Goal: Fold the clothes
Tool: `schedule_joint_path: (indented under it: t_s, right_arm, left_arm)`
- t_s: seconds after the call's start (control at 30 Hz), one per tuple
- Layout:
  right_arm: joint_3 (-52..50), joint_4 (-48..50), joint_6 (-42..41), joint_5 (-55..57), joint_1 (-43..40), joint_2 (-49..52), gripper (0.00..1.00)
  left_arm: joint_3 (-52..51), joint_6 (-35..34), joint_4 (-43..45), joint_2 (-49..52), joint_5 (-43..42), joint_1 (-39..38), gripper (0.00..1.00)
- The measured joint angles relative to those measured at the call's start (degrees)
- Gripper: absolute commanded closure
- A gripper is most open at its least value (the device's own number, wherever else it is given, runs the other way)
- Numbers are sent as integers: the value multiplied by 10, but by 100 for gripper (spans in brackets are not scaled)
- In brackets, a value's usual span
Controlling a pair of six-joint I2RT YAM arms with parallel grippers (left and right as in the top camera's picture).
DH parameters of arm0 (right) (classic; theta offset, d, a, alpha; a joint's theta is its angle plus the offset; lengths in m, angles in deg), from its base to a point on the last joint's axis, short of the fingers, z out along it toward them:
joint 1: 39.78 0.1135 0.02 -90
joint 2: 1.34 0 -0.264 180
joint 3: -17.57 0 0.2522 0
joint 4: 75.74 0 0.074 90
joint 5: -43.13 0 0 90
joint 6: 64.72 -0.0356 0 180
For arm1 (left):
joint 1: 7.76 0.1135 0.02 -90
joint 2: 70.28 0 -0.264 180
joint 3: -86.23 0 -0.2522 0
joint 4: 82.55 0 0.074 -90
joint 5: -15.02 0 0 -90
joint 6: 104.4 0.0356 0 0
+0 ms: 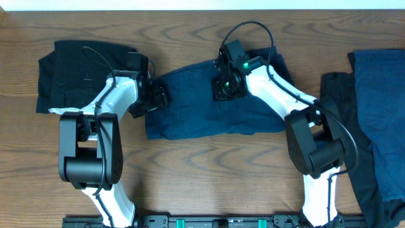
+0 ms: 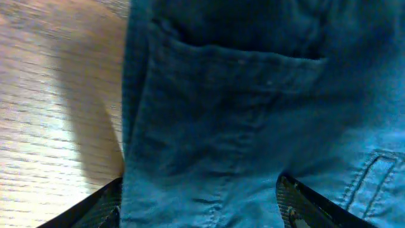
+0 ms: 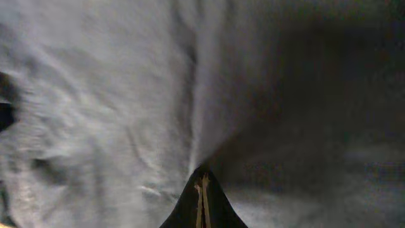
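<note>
The bench (image 1: 209,164) is brown wood with a long, wavy grain, and 4 soft garments lie on it. The largest heap is at the right edge. There a blue garment (image 1: 383,107), matte and denim-like, runs from top to bottom over a black garment (image 1: 336,120) that shows beside it. In the middle lies the navy garment (image 1: 196,111), a broad, roughly rectangular spread, slightly rumpled, with a curving lower hem. At the far left a second black piece (image 1: 66,76) sits in a squarish block, with a small white strip (image 1: 58,111) at its lower edge.

2 white-and-black arms reach in from the near edge: the left arm (image 1: 101,126) and the right arm (image 1: 297,107).

The left pincer (image 1: 155,99) sits at the navy garment's left edge, near the second black piece. In its wrist view its 2 dark fingers (image 2: 101,206) stand wide apart, open, with the cloth lying between them and bare wood to the left. The cloth there has a fine twill weave, a stitched patch pocket (image 2: 247,82) and doubled seams.

The right pincer (image 1: 223,87) is down on the upper middle of the navy garment. Its fingers are closed tight together, and their tips meet a crease. I cannot tell whether any cloth is caught between them.
</note>
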Motion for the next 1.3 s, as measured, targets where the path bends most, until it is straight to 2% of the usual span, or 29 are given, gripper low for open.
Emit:
schedule_joint_path:
  t_s: [0.53, 0.7, 0.83, 0.9, 0.97, 1.17, 1.27, 1.3]
  right_arm:
    - [-5, 5, -6, -11, 0, 12, 99]
    - [-5, 5, -6, -12, 0, 12, 99]
    - [-5, 5, -6, -12, 0, 12, 99]
    - [-5, 5, -6, -12, 0, 12, 99]
    - [-5, 5, -6, -13, 0, 12, 99]
    - [-5, 5, -6, -13, 0, 12, 99]
    - [-5, 5, -7, -13, 0, 12, 99]
    - [-5, 5, -7, -13, 0, 12, 99]
  left_arm:
    - [0, 0, -1, 0, -18, 0, 25]
    - [-3, -1, -1, 0, -24, 0, 52]
    - [-6, -1, -1, 0, -31, 0, 63]
    - [-7, -3, -1, 0, -33, 0, 76]
    - [-9, -4, 0, 0, -35, 0, 85]
    - [-10, -2, 0, 1, -42, 0, 86]
    - [-10, -2, 0, 1, -42, 0, 94]
    - [-10, -2, 0, 1, -42, 0, 94]
